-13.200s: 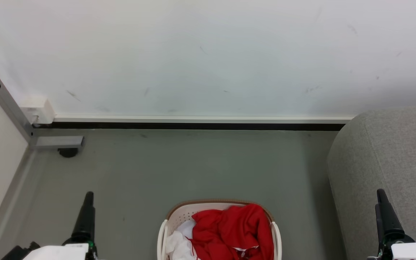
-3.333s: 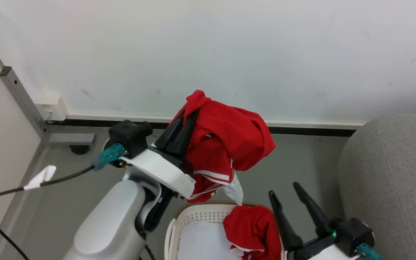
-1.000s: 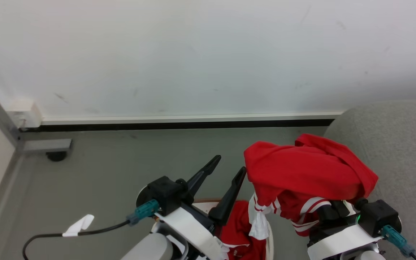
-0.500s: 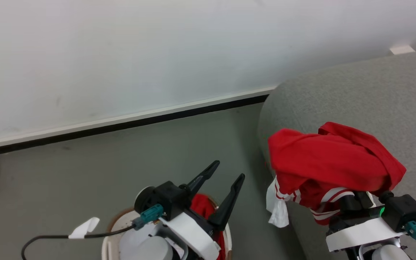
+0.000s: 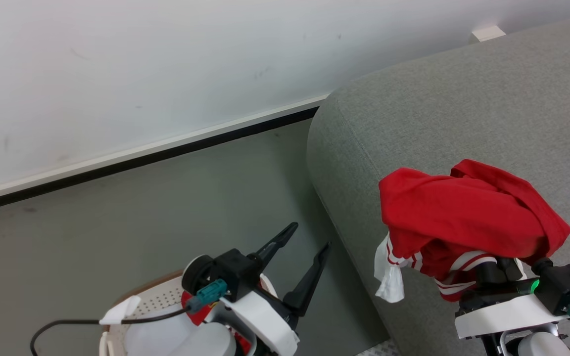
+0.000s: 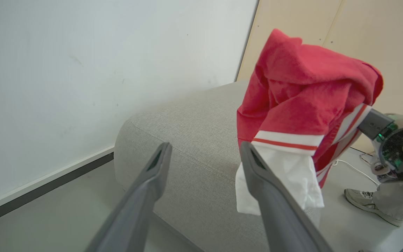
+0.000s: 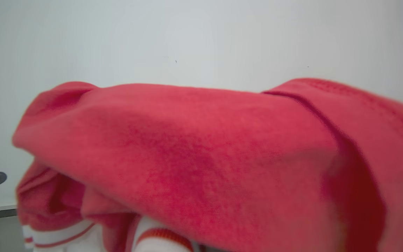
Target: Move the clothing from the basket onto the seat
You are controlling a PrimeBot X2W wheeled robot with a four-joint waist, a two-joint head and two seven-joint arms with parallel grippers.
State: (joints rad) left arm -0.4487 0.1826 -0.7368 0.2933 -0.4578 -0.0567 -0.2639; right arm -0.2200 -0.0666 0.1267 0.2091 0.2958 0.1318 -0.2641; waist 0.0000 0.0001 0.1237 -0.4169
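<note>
Two grippers, one basket (image 5: 159,295), one seat (image 5: 438,113), two red pieces: raised garment (image 5: 468,217), second garment (image 5: 198,314) in the basket. Since 0.5 s ago the view has swung right, so more of the seat is in frame and the raised garment is further over it. Left gripper (image 5: 308,236) spread wide, empty. Right gripper (image 5: 494,275) carries the raised garment draped over it; fingers hidden, gape cannot be told.

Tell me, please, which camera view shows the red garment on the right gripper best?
The left wrist view: the red garment hangs there whole, with its stripes and white panel. The head view shows it bunched from above; the right wrist view, a blurred close-up of red fabric.
</note>
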